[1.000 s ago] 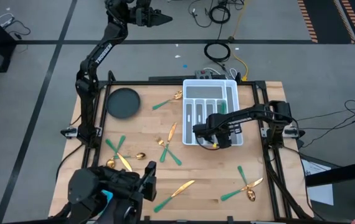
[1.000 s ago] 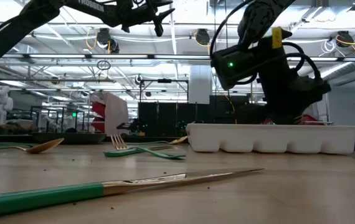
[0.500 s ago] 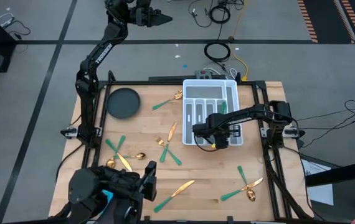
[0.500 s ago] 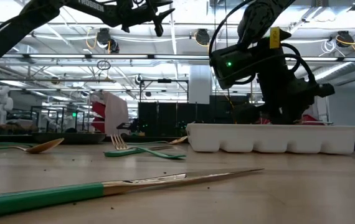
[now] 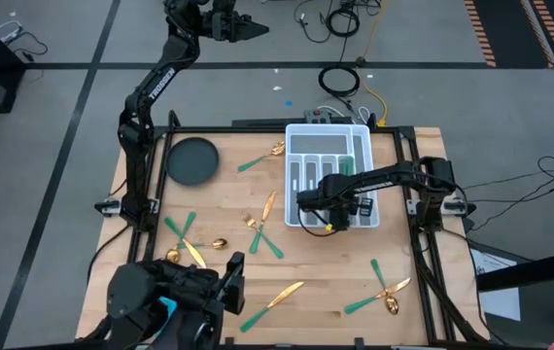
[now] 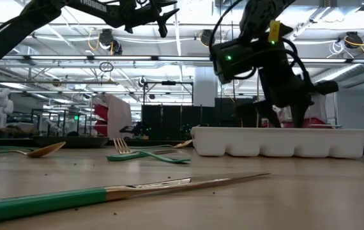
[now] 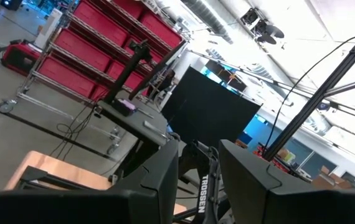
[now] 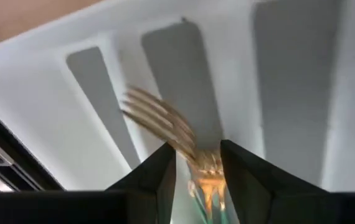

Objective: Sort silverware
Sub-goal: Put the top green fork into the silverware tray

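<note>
My right gripper (image 5: 332,222) hangs over the near end of the white tray (image 5: 328,136), opening around a gold fork (image 8: 160,118) with a green handle. In the low view it shows just above the tray wall (image 6: 278,142). More gold and green silverware lies flat on the wooden table: a spoon (image 5: 260,158), a knife (image 5: 267,206), a fork (image 5: 260,236), a knife (image 5: 279,295) and a crossed pair (image 5: 382,289). One green handle (image 5: 347,167) lies in a tray slot. My left gripper (image 5: 253,28) is partly open and raised high beyond the table's far edge. My right gripper has the fork loose between its two fingers at the neck (image 8: 206,169), just behind the tines. It comes from above, pointing down into the tray. The tines (image 8: 156,112) stick out past the fingertips over the tray's slots, and the green handle (image 8: 195,198) runs back between the fingers.
A dark round bowl (image 5: 191,160) sits at the table's far left. A knife (image 6: 124,191) lies close to the near edge, with a fork (image 6: 140,153) and a spoon (image 6: 38,151) behind it. Cables lie on the floor past the far edge.
My right gripper has moved a little toward the table's left over the near end of the tray. It has also risen slightly and tipped, and it is now letting go of the fork.
</note>
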Motion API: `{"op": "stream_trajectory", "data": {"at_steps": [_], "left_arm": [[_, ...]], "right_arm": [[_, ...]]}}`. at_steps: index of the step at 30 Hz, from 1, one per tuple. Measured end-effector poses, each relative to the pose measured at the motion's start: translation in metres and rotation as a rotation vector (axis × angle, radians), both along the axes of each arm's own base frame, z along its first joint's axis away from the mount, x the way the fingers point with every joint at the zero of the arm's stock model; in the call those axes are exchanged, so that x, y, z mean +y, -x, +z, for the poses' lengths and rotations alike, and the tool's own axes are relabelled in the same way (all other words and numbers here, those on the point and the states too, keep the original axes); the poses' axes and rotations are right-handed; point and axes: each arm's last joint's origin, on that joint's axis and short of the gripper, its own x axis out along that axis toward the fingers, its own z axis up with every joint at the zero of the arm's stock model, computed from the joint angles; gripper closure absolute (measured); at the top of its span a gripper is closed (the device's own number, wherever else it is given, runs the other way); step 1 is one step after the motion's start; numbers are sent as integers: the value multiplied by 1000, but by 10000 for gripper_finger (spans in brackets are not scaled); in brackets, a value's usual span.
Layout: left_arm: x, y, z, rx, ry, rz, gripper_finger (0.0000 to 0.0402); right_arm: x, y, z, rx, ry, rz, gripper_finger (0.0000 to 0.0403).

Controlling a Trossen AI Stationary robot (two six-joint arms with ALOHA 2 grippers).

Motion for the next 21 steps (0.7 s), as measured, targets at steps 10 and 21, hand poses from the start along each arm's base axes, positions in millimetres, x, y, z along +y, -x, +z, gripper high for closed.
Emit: {"op": "stream_trajectory", "data": {"at_steps": [10, 21], "left_arm": [[0, 0, 0, 0, 1, 0, 279], [0, 0, 0, 9, 24, -3, 279]], "right_arm": [[-8, -1, 12, -28, 28, -132, 273], [-25, 6, 21, -99, 47, -663, 273]]}}
